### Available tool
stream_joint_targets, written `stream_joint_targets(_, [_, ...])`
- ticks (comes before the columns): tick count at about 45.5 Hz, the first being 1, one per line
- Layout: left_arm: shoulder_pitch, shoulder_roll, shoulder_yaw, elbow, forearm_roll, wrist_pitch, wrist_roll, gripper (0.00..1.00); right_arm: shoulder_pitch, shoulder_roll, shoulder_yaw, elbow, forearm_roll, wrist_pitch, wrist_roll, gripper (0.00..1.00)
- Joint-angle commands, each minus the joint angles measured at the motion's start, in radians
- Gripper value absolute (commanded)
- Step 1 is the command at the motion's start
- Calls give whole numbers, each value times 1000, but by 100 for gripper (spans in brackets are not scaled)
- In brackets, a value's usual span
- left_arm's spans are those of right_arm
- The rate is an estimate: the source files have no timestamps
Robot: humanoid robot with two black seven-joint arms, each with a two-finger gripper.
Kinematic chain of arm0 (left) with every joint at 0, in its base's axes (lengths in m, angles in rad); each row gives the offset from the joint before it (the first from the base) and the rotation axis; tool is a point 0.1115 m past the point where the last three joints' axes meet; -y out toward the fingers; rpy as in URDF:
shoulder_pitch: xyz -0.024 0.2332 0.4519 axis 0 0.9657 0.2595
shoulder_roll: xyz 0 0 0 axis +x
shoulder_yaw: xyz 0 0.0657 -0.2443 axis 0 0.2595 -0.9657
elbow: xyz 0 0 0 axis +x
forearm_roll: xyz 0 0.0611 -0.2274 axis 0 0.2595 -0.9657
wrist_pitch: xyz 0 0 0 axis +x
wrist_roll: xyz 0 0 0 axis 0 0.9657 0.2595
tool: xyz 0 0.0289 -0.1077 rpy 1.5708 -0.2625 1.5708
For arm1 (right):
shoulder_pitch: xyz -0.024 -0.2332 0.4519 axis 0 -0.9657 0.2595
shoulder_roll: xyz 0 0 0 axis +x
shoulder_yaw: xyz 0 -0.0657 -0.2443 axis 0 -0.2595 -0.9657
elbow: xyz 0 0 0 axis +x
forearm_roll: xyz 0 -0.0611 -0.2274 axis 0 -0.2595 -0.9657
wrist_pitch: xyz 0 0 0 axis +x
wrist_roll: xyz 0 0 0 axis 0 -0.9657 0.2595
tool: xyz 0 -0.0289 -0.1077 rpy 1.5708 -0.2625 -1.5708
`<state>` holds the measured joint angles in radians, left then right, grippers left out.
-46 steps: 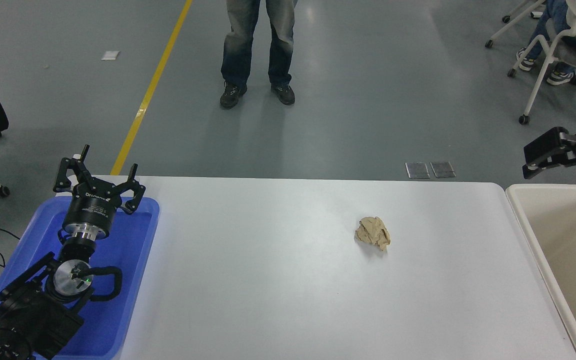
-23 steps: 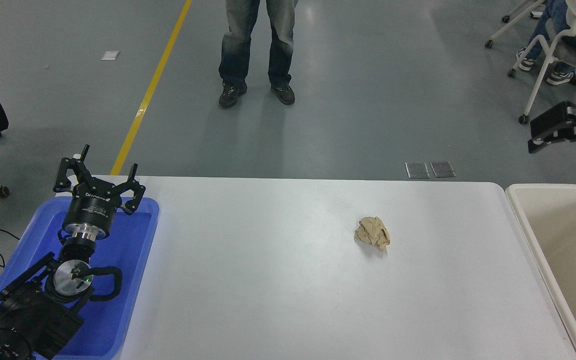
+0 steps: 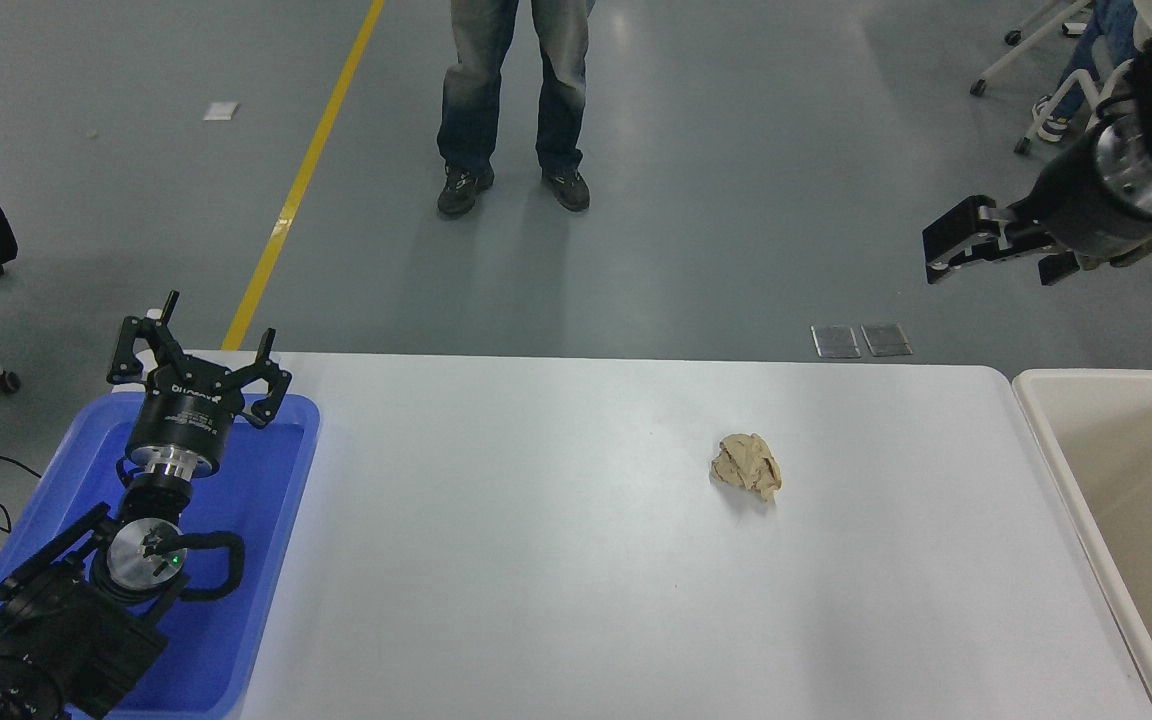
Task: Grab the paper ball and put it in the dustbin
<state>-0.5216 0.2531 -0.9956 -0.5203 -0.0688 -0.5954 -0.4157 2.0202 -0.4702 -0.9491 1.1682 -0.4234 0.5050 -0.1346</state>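
The right gripper (image 3: 986, 245) comes in from the upper right, held high in the picture and pointing left over the far table edge. Its jaws hold nothing; only the dark finger blocks show, seen side-on, and they stand fully open.

Below and to the left of those jaws, well apart from them, the paper ball (image 3: 747, 465) lies alone on the white table (image 3: 536, 560), a lumpy tan wad with loose folds. Below and to the right of the jaws sits the cream dustbin (image 3: 1034, 420), its thick rim butting against the table's right end and its open mouth showing bare inner walls.

The step in hand looks like the reach toward the ball, with the grasp not yet begun. To do it well, the gripper likely needs to travel left and down until it sits straight over the wad, turn its fingers downward, and stay fully open while descending. Crumpled paper is light and will skate if one finger touches first, so both fingers should arrive on either side together and close low, near the table surface, on the wad's bulk and not on a stray flap. A gentle squeeze should do; paper gives.

Far off to the left of the jaws, the left gripper (image 3: 198, 365) is parked, fingers spread and empty, above the blue tray (image 3: 266, 560). A person's legs (image 3: 511, 100) stand beyond the table's far side.
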Motion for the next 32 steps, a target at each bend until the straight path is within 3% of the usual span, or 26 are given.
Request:
stream_joint_targets(1, [0,0,0,0,0,0,0,100,-145,157,26,-54,1,-284,0,100])
stream_joint_targets(16, [0,0,0,0,0,0,0,100,-422,278,171,-265,0,-500,6,100])
stream_joint_targets(32, [0,0,0,0,0,0,0,100,-650,360,176,-409,0,-603,9,100])
